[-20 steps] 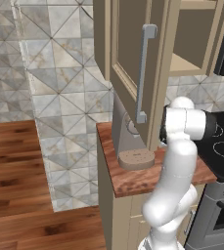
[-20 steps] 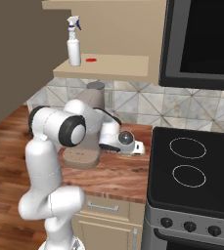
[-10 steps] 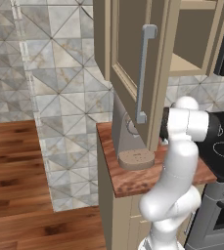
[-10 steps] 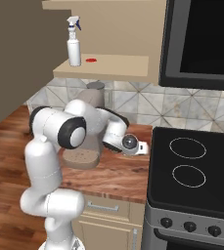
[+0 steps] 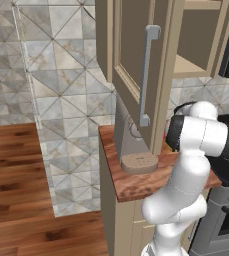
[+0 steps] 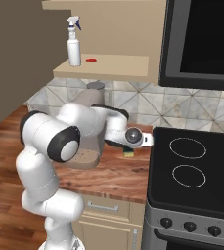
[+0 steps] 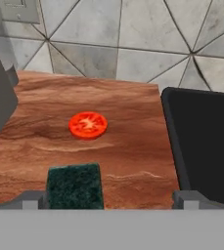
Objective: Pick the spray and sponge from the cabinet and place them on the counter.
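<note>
On the reddish-brown counter (image 7: 133, 127), between the grey coffee machine (image 6: 90, 129) and the black stovetop (image 7: 206, 141), the sponge (image 7: 75, 185) lies flat with its dark green top up. Seen from the hand camera, it sits near the left finger, and the two fingertips (image 7: 30, 199) stand far apart at either side with nothing clamped between them, so the gripper (image 7: 108, 200) is released. From the right base camera the sponge (image 6: 128, 153) shows as a small yellow and green block just beneath the hand, a short way left of the stovetop (image 6: 196, 171). A little farther back on the counter, apart from the sponge and toward the tiled wall, lies a round red-orange tomato slice (image 7: 88, 124). Up in the open cabinet (image 6: 108, 68), the spray bottle (image 6: 74, 41) stands upright near the left end of the shelf. From the left base camera the cabinet door (image 5: 136, 65) with its long grey handle (image 5: 147, 75) hangs open above the coffee machine (image 5: 131, 142).
</note>
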Motion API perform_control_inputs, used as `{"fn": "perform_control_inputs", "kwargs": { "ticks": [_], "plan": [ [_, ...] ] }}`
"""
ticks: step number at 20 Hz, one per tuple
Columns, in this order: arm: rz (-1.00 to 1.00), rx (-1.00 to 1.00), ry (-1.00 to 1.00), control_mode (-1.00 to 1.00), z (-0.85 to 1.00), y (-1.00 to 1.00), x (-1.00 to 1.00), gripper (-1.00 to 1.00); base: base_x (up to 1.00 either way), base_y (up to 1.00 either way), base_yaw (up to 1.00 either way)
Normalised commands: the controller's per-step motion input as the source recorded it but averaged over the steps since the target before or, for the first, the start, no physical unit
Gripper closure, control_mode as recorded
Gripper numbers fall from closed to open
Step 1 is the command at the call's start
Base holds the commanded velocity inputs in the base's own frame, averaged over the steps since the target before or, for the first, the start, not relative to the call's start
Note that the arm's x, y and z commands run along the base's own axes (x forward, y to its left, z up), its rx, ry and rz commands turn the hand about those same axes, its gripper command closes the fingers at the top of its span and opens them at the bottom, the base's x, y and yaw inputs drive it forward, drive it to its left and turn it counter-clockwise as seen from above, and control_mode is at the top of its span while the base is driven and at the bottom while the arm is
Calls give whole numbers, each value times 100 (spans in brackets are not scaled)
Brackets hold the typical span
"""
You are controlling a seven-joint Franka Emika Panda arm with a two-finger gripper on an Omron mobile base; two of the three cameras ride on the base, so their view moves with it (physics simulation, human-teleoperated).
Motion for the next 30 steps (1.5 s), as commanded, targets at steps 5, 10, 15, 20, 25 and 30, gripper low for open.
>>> {"fn": "perform_control_inputs", "kwargs": {
  "ticks": [5,10,15,20,25,30],
  "plan": [
    [0,0,0,-100,70,-8,-2,-100,0,0,0],
    [0,0,1,-100,49,-4,-14,-100,0,0,0],
    [0,-1,2,-100,33,0,-30,-100,0,0,0],
    [0,0,0,-100,16,0,-46,-100,0,0,0],
    [0,0,0,-100,32,0,-48,-100,0,0,0],
    [0,0,-1,-100,55,0,-39,-100,0,0,0]
  ]
}}
